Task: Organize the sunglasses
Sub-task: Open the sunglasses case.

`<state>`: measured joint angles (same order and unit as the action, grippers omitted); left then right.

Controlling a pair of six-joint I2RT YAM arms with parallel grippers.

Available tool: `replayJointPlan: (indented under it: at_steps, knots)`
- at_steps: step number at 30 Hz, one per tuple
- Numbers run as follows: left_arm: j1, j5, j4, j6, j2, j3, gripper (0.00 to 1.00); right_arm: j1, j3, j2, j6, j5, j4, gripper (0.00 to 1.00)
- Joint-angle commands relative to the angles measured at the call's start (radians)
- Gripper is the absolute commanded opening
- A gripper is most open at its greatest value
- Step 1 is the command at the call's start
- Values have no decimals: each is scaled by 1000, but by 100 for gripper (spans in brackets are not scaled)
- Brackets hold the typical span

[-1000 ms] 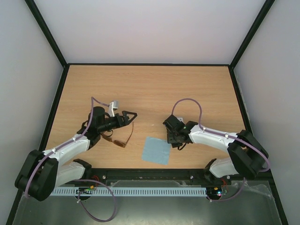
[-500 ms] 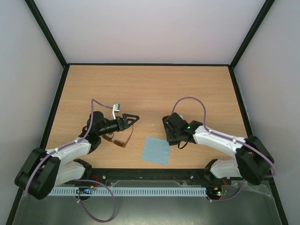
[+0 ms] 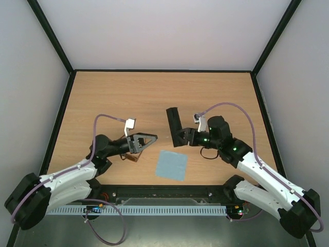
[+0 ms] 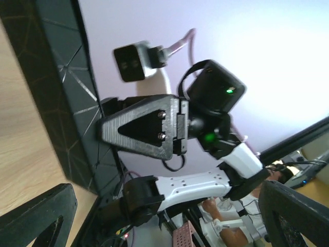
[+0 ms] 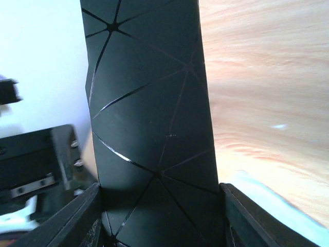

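Observation:
My right gripper (image 3: 183, 137) is shut on the near end of the slim black case (image 3: 173, 123) and holds it above the table, its long side pointing away. In the right wrist view the case (image 5: 154, 113) fills the gap between both fingers (image 5: 241, 216) of that gripper (image 5: 159, 221). The brown sunglasses (image 3: 133, 157) lie on the table, mostly hidden under my left gripper (image 3: 150, 139). That gripper is open and holds nothing. In the left wrist view it (image 4: 164, 216) faces the raised case (image 4: 61, 87) and the right arm (image 4: 195, 185).
A light blue square cloth (image 3: 171, 164) lies flat between the two grippers near the front edge; its corner (image 5: 280, 206) shows in the right wrist view. Black frame rails and pale walls bound the wooden table (image 3: 154, 92).
The right gripper has lifted the black case off the table and swung it up. The left gripper has moved a little right and nearer, still open, covering more of the sunglasses.

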<state>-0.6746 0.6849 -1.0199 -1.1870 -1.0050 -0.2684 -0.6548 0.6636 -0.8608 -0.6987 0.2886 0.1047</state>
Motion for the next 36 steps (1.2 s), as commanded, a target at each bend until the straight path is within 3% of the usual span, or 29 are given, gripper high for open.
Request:
replayJointPlan:
  at_steps: [1,4,6,13,20,36]
  knots:
    - [-13,-83,-92,-13,115,47,100,4,-66,9,-121,298,-253,55]
    - [-13,-110,-60,15,178,53,100,4,-120,-5,-204,407,-417,55]
    - [-13,-129,48,71,198,29,99,4,-152,-18,-253,459,-515,55]
    - [-13,-178,134,133,110,17,99,4,-219,-86,-409,556,-807,55]
    - [-14,-238,68,149,57,46,99,4,-239,-143,-443,582,-890,55]
    - [-62,-196,-203,22,-147,27,99,4,-258,-183,-414,567,-911,55]
